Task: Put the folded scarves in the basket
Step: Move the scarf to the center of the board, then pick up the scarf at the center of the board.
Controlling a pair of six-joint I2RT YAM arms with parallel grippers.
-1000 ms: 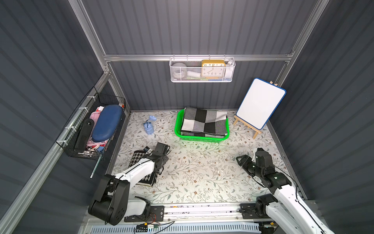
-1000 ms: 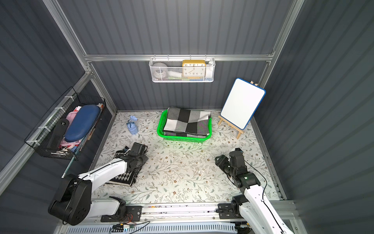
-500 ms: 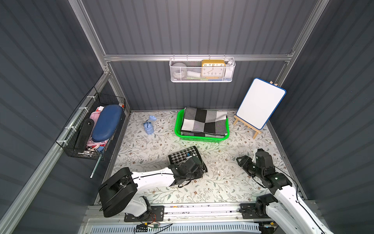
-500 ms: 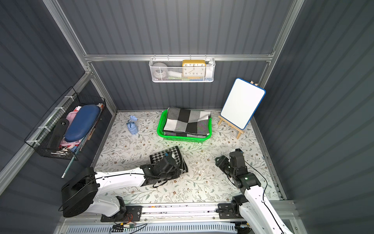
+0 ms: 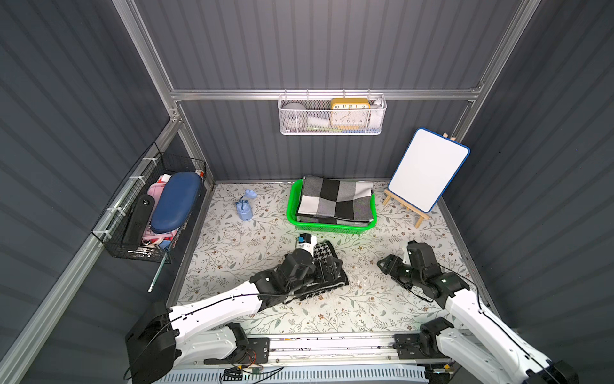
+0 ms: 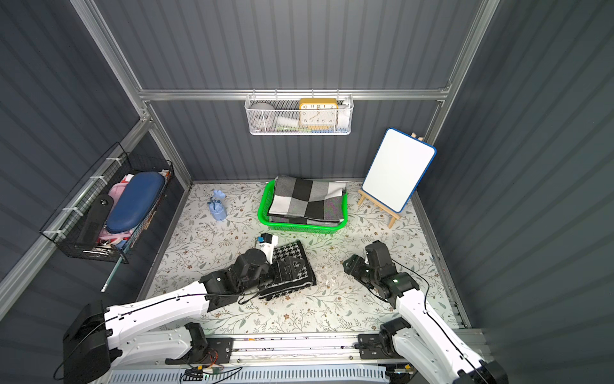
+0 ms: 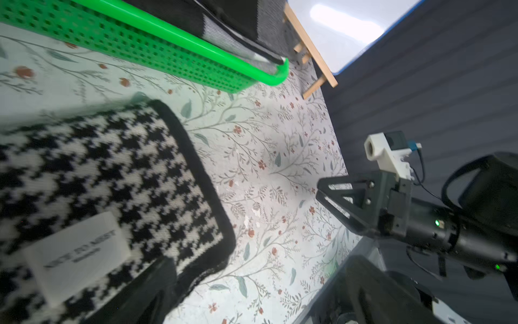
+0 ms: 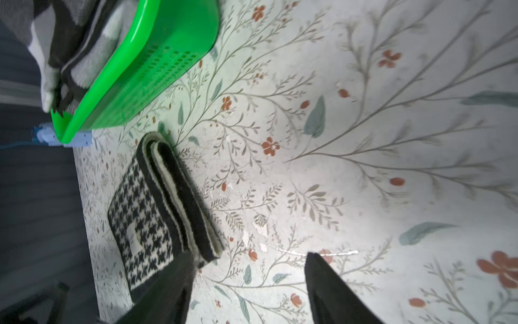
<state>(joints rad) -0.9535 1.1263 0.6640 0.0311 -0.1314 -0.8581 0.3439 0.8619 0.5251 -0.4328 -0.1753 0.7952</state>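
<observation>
**Scene as viewed from the front rail.** The houndstooth scarf (image 5: 324,251) (image 6: 292,254) lies folded flat on the floral mat (image 5: 232,252), near the middle of the floor. It sits just at the 6 o'clock side of the basket (image 5: 329,227) (image 6: 299,228), clear of the basket's front wall and not inside it. The basket, bright green with perforated walls, stands at 12 o'clock by the back wall. It holds a folded grey, black and white checked cloth (image 5: 335,199) that rises above the rim. The left gripper (image 5: 334,271) reaches in from 7 o'clock and sits over the near half of the scarf. Its jaws are spread wide and released, with no cloth pinched. In the left wrist view one finger overlaps the scarf's black border, but contact cannot be judged. A white label (image 7: 78,249) shows on the scarf's top face. The right gripper (image 5: 387,266) (image 8: 248,254) stands at 3 o'clock of the scarf, apart from it, with jaws parted over bare mat. The right wrist view shows the scarf's (image 8: 140,213) stacked fold edges turned toward it. A whiteboard (image 5: 428,169) on a wooden easel stands at 2 o'clock. A black wire basket (image 5: 133,251) hangs on the wall at 9 o'clock.
</observation>
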